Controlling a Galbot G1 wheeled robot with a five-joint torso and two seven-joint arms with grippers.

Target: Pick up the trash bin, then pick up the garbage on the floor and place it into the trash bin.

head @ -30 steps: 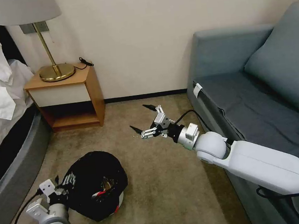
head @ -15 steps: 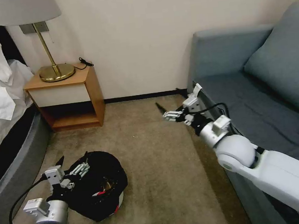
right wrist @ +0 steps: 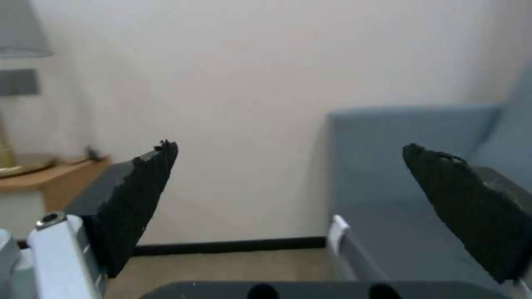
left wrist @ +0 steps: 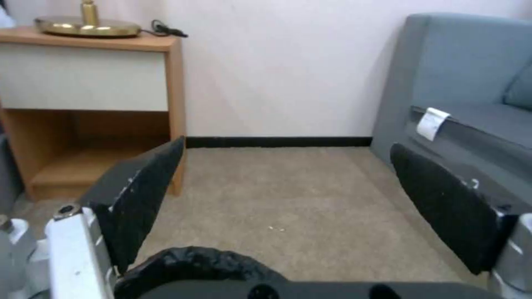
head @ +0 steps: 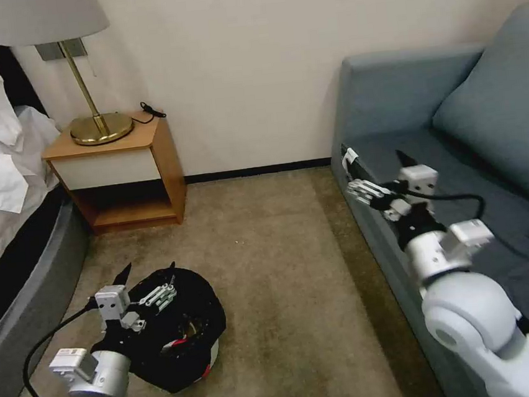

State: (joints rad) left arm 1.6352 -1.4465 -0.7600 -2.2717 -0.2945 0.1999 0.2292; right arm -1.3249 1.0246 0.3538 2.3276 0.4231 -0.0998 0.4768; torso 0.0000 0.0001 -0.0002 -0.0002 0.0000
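The trash bin (head: 177, 331) sits on the beige carpet (head: 285, 284) in front of the wooden nightstand (head: 119, 175), well apart from it and upright, its mouth turned up. A crinkly black bag lines it and spills over the rim; a whitish base with a red touch peeks out low on the side nearer the sofa. Inside the mouth some brownish and red litter (head: 187, 334) can be made out, too dark to tell piece from piece.

The left gripper (head: 144, 282) hangs over the rim of the bin on the side toward the bed (head: 7, 248), its two dark fingers spread wide and holding nothing. In the left wrist view, the left gripper (left wrist: 288, 199) frames bare carpet between its fingers, with the bag's black edge (left wrist: 194, 265) just beneath it, apart from either finger.

The right gripper (head: 377, 172) is raised at the front edge of the sofa seat, beside the white tag (head: 349, 158) hanging there, and well apart from the bin. Its fingers stand wide apart and empty; the right wrist view shows the right gripper (right wrist: 288, 199) pointing at the wall and the sofa's arm.

On the nightstand stands a brass lamp (head: 85, 84) with a pale shade.
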